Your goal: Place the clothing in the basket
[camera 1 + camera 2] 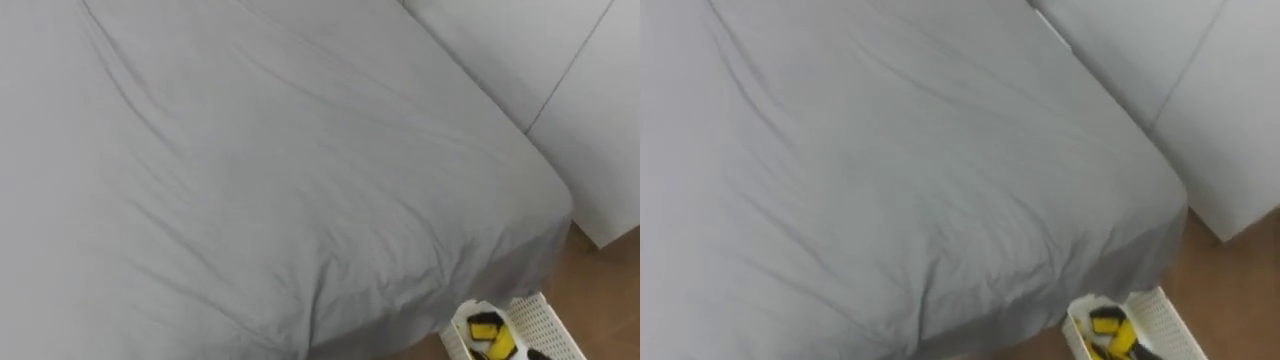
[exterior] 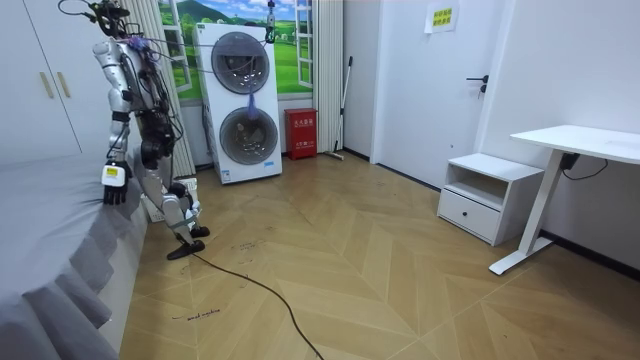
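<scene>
Robot stands at the side of 1 bed (image 1: 250, 180), room view's left, facing it, feet on the wood floor (image 2: 380, 270).
- Bed: 1 grey sheet, creased, hanging over the near corner.
- Basket (image 1: 545, 318): 1, white lattice, on the floor just beside the bed corner, lower right in the eye views, cut off by the picture edge.
- Clothes (image 1: 487, 328): inside the basket at its left end. 2 yellow patches with dark bits between them. Can't tell whether that's 1 garment or more.
- Left hand (image 2: 114, 190): hangs low at the bed's edge on a straight arm in the room view. Can't tell whether the fingers are apart or together, or whether they touch the sheet.
- Wardrobe (image 1: 560, 60): 1, white, just beyond the bed corner, upper right in the eye views.
- Rest of the room: 2 front-loading machines (image 2: 245, 105) stacked 1 on the other against the far wall, 1 red box (image 2: 300, 133) beside them, 1 white cabinet (image 2: 490, 195), 1 white table (image 2: 590, 145) at the room view's right.
</scene>
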You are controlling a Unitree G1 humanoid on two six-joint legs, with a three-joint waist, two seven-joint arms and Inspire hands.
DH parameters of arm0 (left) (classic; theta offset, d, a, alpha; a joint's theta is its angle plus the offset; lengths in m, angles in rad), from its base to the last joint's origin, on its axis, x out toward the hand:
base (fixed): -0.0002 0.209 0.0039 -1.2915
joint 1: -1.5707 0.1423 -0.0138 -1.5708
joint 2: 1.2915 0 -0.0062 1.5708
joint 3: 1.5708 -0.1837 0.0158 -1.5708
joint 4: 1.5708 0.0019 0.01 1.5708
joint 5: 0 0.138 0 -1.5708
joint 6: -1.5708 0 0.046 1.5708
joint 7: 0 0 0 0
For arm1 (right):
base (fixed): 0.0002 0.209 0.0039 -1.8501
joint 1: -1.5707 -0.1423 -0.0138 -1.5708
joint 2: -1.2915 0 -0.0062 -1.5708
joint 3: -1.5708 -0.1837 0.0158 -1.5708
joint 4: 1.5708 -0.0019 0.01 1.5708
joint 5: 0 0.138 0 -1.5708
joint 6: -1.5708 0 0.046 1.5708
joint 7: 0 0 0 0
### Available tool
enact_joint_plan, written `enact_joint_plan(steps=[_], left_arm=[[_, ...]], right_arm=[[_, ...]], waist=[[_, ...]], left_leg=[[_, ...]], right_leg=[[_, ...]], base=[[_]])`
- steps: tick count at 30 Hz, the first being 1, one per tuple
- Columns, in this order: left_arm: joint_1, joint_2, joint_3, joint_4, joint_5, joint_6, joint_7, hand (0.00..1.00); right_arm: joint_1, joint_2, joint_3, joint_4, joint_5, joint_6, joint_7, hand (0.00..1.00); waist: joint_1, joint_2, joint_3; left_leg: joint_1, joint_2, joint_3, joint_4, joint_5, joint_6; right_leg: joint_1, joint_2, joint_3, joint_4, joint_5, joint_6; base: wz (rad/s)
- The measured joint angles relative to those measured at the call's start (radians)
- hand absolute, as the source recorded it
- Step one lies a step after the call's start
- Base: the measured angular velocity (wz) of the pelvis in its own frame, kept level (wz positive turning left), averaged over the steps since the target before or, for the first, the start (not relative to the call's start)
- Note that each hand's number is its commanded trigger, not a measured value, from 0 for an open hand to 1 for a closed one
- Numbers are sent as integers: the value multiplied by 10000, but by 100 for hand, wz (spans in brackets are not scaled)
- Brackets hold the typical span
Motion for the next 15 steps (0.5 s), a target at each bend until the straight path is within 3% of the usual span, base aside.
enact_joint_plan(steps=[2,4,7,15], left_arm=[[22,-189,181,-67,69,16,93,0],[137,-413,584,-244,427,17,212,0],[160,-470,841,-230,790,9,351,0],[-11,-849,1139,112,1591,-154,371,0]], right_arm=[[181,238,-6,30,-13,105,138,0],[241,553,-9,56,-18,262,226,0],[254,787,260,353,-318,295,495,0],[284,1130,856,831,-1745,303,1110,0]], waist=[[33,-137,56],[87,-203,60],[105,-388,101],[430,-468,74]], left_leg=[[244,-70,-226,-92,0,0],[475,-110,-332,-170,-1,1],[721,-151,-531,-169,-2,-1],[913,-225,-825,-161,-16,-7]], right_leg=[[339,-18,-192,-121,-28,27],[607,-41,-313,-163,-57,40],[982,-62,-448,-303,-64,30],[1325,-149,-679,-423,-105,61]], base=[[34],[15],[15],[11]])
